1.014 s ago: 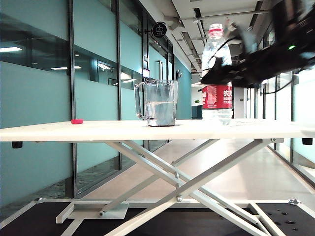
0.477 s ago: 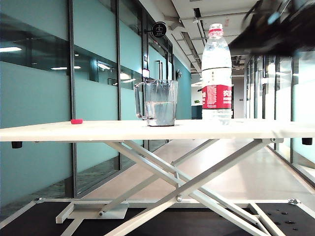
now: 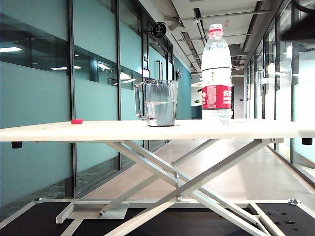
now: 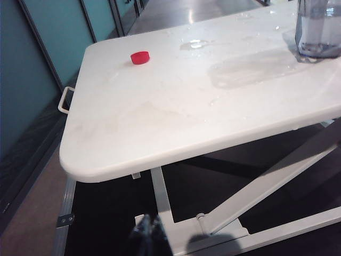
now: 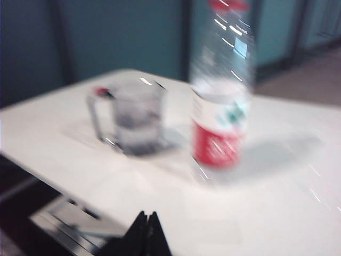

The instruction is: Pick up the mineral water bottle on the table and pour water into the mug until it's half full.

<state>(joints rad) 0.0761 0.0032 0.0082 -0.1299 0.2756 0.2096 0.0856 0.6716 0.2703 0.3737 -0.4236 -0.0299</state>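
Mineral water bottle [image 3: 216, 73]: clear plastic, upright on the counter [image 3: 98, 131], uncapped, pinkish-red neck ring. Red label with white characters, only partly legible in the exterior view; the right wrist view is too blurred to read it. Stands just beside the mug, apart from it.

Mug [image 3: 158, 103]: clear greyish, side handle, upright near the counter's middle, roughly half full of water.

Bottle cap [image 4: 140, 57]: small, red, lying alone toward the counter's left end, well apart from the mug.

Counter: white top on crossed white metal legs; wet patches and droplets near the mug in the left wrist view.

Wall sign [image 3: 159, 30]: round, black, hanging in the corridor behind; marking too small to read.

Left gripper [image 4: 149, 234]: low beside the counter's edge, fingers pressed together, empty.

Right gripper [image 5: 146, 230]: off the counter's near edge facing bottle and mug, fingers closed tip to tip, holding nothing.
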